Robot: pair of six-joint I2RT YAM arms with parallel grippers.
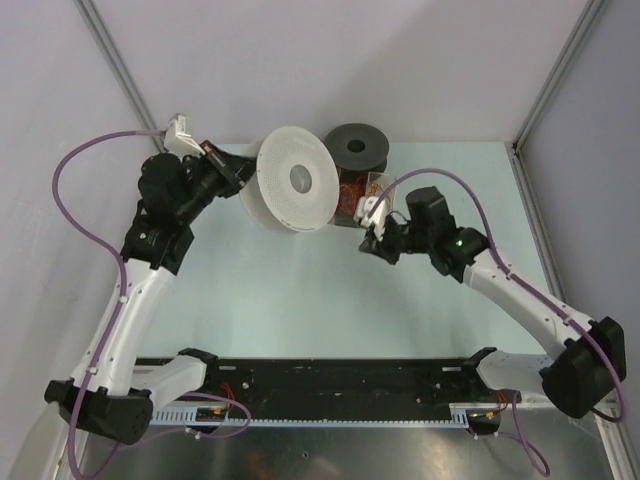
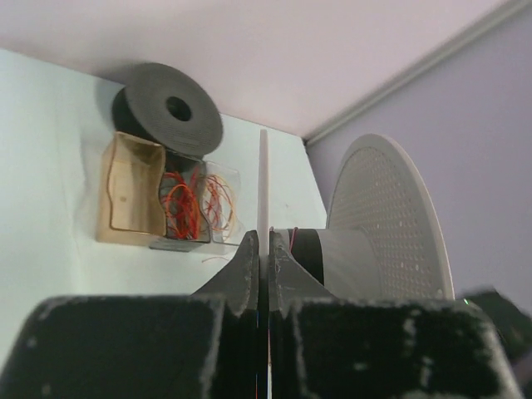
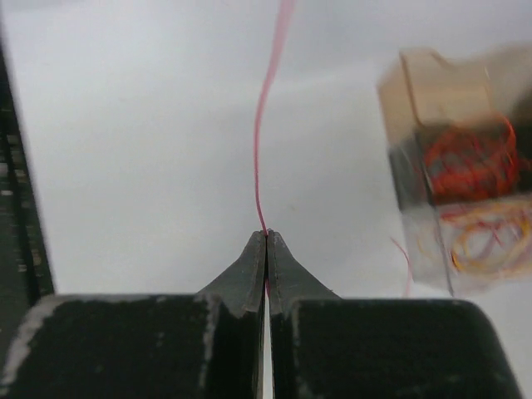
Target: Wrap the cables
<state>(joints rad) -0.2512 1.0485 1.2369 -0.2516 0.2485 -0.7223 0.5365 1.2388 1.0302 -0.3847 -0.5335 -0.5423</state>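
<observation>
My left gripper [image 2: 263, 241] is shut on the thin edge of one flange [image 2: 263, 179] of a white perforated spool [image 1: 297, 180] and holds it up at the back of the table. A thin red strand lies on the spool's hub [image 2: 332, 259]. My right gripper [image 3: 266, 235] is shut on a very thin pink-red cable [image 3: 258, 150], which runs straight up and away from the fingertips. In the top view this gripper [image 1: 370, 222] is just right of the spool; the cable is too fine to see there.
A clear box [image 1: 358, 192] holding tangled red and orange wires [image 3: 465, 162] stands behind my right gripper, with a tan compartment [image 2: 131, 193] beside it. A black spool [image 1: 357, 148] stands behind the box. Walls close the back and right sides.
</observation>
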